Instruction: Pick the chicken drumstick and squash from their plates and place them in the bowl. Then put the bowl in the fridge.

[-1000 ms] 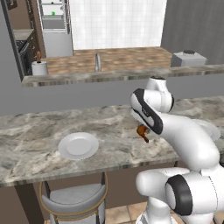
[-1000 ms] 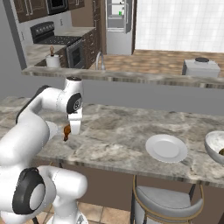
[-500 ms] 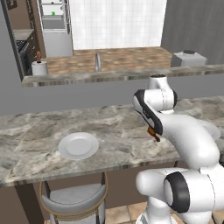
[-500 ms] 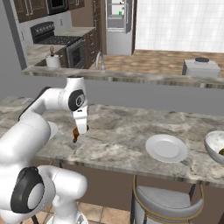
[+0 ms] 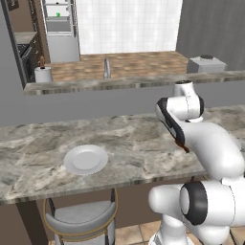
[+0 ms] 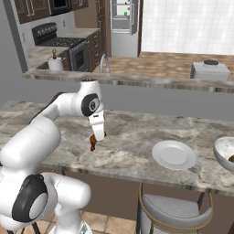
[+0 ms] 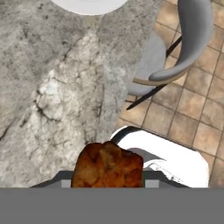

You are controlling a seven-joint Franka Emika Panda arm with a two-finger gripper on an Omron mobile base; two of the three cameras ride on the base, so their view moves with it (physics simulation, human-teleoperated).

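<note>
The drumstick (image 7: 107, 165) sits clamped in the end effector (image 6: 94, 141), dangling just above the marble surface (image 6: 128, 146) and not touching it. So the step in hand looks like the carry: the meat is off its plate and on its way to the bowl (image 6: 225, 154), which stands at the far right edge of the surface in the right base view, well apart from the arm. A bare plate (image 6: 173, 154) lies between them. Something dark already seems to sit in the bowl, though I cannot tell what. The next move, I'd judge, calls for a long sideways sweep over that plate, keeping height, then a release above the bowl's rim.
</note>
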